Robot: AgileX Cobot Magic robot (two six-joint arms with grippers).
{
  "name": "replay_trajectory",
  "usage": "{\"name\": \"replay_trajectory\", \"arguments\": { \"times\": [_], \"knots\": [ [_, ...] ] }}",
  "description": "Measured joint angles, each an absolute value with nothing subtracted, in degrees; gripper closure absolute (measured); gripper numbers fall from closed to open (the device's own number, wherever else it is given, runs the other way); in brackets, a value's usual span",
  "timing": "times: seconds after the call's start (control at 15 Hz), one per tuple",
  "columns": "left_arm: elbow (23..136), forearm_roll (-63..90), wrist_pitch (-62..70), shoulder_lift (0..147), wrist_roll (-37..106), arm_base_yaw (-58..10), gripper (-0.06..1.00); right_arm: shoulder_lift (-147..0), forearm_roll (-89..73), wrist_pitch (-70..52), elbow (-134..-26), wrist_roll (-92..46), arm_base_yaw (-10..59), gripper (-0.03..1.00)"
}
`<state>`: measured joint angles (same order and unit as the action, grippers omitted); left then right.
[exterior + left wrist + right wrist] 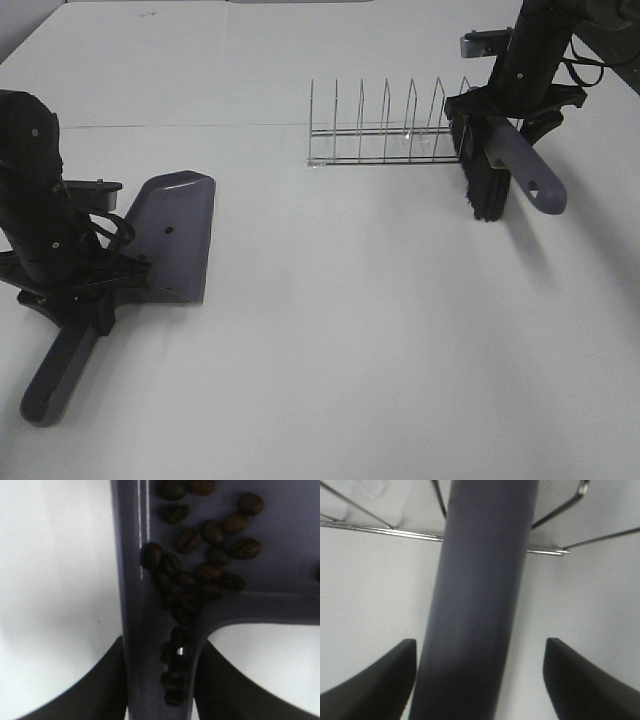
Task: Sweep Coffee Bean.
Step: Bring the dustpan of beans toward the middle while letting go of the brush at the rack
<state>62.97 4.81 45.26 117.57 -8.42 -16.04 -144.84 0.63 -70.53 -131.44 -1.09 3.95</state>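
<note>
A white table (350, 350) fills the exterior view. A wire rack (385, 130) of upright metal dividers stands on it at about 12 to 1 o'clock. The grey-purple dustpan (180, 230) sits at 9 o'clock, its open mouth pointing toward 12 and its long handle (55, 375) running down toward 7. At 2 o'clock, in the rack's right end, is the brush (530, 175), with its black bristles (485, 190) pointing down at the table and its grey-purple handle slanting toward 4. The left gripper (85, 290) is closed on the dustpan where the pan narrows into the handle. In the left wrist view its dark fingers (95, 690) press against both sides of that neck. The right gripper (505, 110) straddles the brush handle. In the right wrist view its fingers (590, 680) stand clear of the handle on both sides, with white table showing in the gaps, so the jaws are wider than what lies between them. The coffee beans (200, 555), small dark ovals, all lie inside the dustpan. They are bunched at the handle end of the pan floor, and a few are lined up in the handle's channel between the left gripper's fingers.
</note>
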Motion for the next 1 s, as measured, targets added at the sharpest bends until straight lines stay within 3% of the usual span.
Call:
{"name": "replay_trajectory", "arguments": {
  "times": [0.2, 0.67, 1.0],
  "knots": [
    [64.80, 5.79, 45.49, 117.86, -8.42, -16.04, 0.61, -141.06, 0.63, -70.19, -131.44, -1.49, 3.95, 0.19],
    [79.58, 12.20, 47.78, 126.11, -8.42, -16.04, 0.61, -122.38, 0.00, -69.96, -130.18, -1.60, 3.95, 0.19],
    [80.10, 13.69, 45.95, 126.57, -8.42, -16.04, 0.61, -106.51, 0.00, -70.02, -115.11, -2.52, 3.95, 0.19]
  ]
}}
